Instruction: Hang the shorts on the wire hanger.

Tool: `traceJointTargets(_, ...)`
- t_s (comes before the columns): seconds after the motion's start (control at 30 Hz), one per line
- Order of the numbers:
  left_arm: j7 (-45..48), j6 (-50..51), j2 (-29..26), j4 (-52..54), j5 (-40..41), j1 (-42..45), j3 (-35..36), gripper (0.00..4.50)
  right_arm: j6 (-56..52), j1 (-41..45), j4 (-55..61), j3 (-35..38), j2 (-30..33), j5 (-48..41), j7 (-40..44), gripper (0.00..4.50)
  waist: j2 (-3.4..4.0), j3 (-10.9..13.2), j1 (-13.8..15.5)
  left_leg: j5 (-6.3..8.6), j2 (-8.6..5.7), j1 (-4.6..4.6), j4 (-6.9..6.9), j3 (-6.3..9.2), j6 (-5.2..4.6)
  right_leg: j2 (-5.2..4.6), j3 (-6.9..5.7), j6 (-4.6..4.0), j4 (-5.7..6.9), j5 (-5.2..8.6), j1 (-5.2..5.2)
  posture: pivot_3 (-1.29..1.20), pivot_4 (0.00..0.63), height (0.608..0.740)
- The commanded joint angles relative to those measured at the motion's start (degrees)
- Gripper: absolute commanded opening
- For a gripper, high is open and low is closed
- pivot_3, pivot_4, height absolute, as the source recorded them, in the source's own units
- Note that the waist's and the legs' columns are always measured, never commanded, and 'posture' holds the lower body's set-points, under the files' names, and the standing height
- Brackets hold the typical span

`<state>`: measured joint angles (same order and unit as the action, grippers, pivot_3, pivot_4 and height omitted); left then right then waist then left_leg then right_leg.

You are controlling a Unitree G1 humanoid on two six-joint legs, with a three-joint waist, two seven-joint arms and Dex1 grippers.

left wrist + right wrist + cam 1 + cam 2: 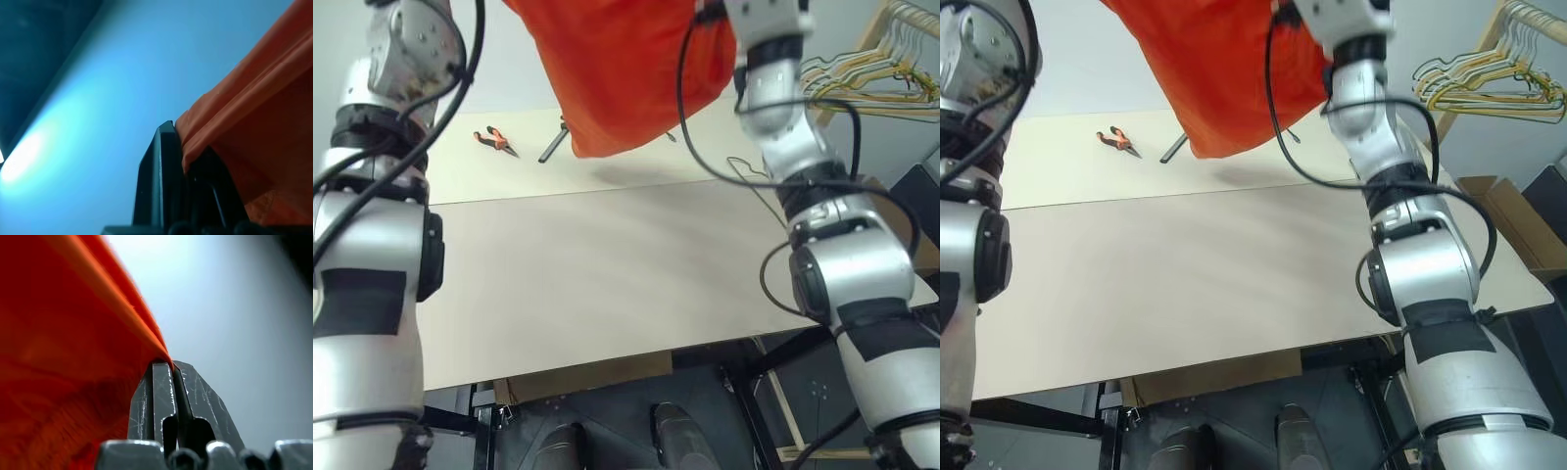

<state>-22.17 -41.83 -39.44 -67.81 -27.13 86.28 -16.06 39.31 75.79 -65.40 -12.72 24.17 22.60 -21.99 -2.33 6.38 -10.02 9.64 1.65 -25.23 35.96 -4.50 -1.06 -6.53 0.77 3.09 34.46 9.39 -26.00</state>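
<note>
Orange shorts (617, 69) hang high over the desk (607, 274), both jaws pinching the top edge. The wire hanger (749, 174) lies on the desk below, beside the right arm. That thin pinch could slip, dropping them.

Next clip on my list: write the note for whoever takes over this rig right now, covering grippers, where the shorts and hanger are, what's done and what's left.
Left gripper: shut on the shorts, pinching one edge.
Right gripper: shut on the shorts, pinching another edge.
The shorts hang between both raised arms, clear above the table.
The wire hanger lies on the table by the right arm, untouched.
Done: shorts picked up.
Left: get them onto the wire hanger.
Also there: pliers on the table's far side, a bunch of hangers on a rack to the right.
</note>
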Motion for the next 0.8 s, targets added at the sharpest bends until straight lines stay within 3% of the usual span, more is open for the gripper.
traceJointTargets(0.03, 29.04, -13.29, -2.07, 4.63, 13.76, -13.63, 1.32, 0.03, 8.32, -10.52, 0.22, -3.30, 5.30, 1.90, 11.12, 0.00, 0.07, -0.09, 0.15, 0.05, -0.03, 0.01, 0.10, -0.03, -0.08, -0.04, 0.00, 0.04, -0.08, 0.00, 0.10, -0.15, 0.069, 0.740)
traceJointTargets(0.1, 46.92, -12.37, -4.13, 13.89, 25.30, -23.19, 0.95, 0.03, 12.48, -15.22, 1.90, -4.55, 7.17, 0.97, 18.23, 0.00, 0.13, -0.04, -0.36, 0.06, -0.06, -0.06, 0.14, -0.11, -0.13, -0.06, 0.06, 0.19, -0.33, -0.11, 0.12, -0.15, 0.077, 0.740)
traceJointTargets(0.17, 64.70, -1.24, -11.63, 32.35, 39.11, -37.09, -0.22, 0.03, 16.99, -20.38, 3.40, -5.76, 9.13, -2.25, 28.84, 0.00, 0.18, 0.18, -1.30, 0.10, -0.05, -0.25, 0.23, -0.13, -0.19, -0.04, 0.16, 0.23, -0.36, -0.14, -0.02, -0.15, 0.087, 0.740)
traceJointTargets(0.33, 85.47, 21.84, -29.89, 62.56, 55.49, -59.80, 3.12, 0.03, 21.01, -27.77, 6.48, -6.97, 11.14, -9.96, 48.96, 0.00, 0.17, 0.29, -4.62, 0.13, 0.09, -0.31, 0.37, 0.51, -0.25, 0.16, 0.27, 0.29, -0.28, -0.13, -0.06, -0.14, 0.096, 0.740)
traceJointTargets(0.4, 89.85, 32.05, -37.70, 70.43, 59.17, -66.06, 4.89, 0.03, 19.75, -29.20, 7.89, -6.86, 11.33, -12.13, 54.95, 0.00, 0.09, 0.50, -5.09, 0.15, 0.18, 0.19, 0.33, 0.63, -0.28, 0.27, 0.25, 0.28, -0.35, -0.13, 0.47, -0.13, 0.102, 0.740)
traceJointTargets(0.47, 93.40, 37.41, -43.36, 75.85, 61.54, -72.03, 7.27, 0.03, 19.71, -29.99, 8.73, -7.78, 12.42, -10.74, 57.96, 0.00, -0.05, 1.16, -5.03, 0.17, 0.19, 1.31, 0.32, 0.58, -0.26, 0.25, 0.14, 0.50, -0.42, 0.44, 1.56, -0.13, 0.105, 0.740)
traceJointTargets(0.53, 95.16, 41.63, -47.28, 80.46, 62.48, -77.34, 10.52, 0.03, 19.92, -30.88, 10.01, -8.33, 13.42, -9.46, 59.64, 0.00, -0.03, 1.22, -5.01, 0.31, 0.30, 1.97, 0.30, 0.66, 0.09, 0.19, 0.09, -0.03, -0.33, 0.49, 2.04, -0.13, 0.106, 0.740)
traceJointTargets(0.67, 98.08, 47.35, -48.46, 87.33, 64.92, -85.55, 17.10, 0.03, 20.77, -33.17, 13.49, -8.64, 15.10, -7.99, 61.47, 0.00, 0.04, 1.31, -4.26, 0.25, 0.30, 1.99, 0.23, 0.78, 0.20, 0.20, 0.00, -0.21, -0.25, 0.39, 2.01, -0.13, 0.112, 0.740)
traceJointTargets(0.8, 98.03, 51.36, -46.23, 92.96, 63.90, -90.61, 21.33, 0.03, 20.86, -35.84, 17.22, -8.43, 16.92, -7.07, 61.83, 0.00, 0.07, 1.36, -3.63, 0.15, 0.28, 1.97, 0.25, 0.80, 0.30, 0.20, -0.01, -0.29, -0.21, 0.34, 1.91, -0.14, 0.116, 0.740)
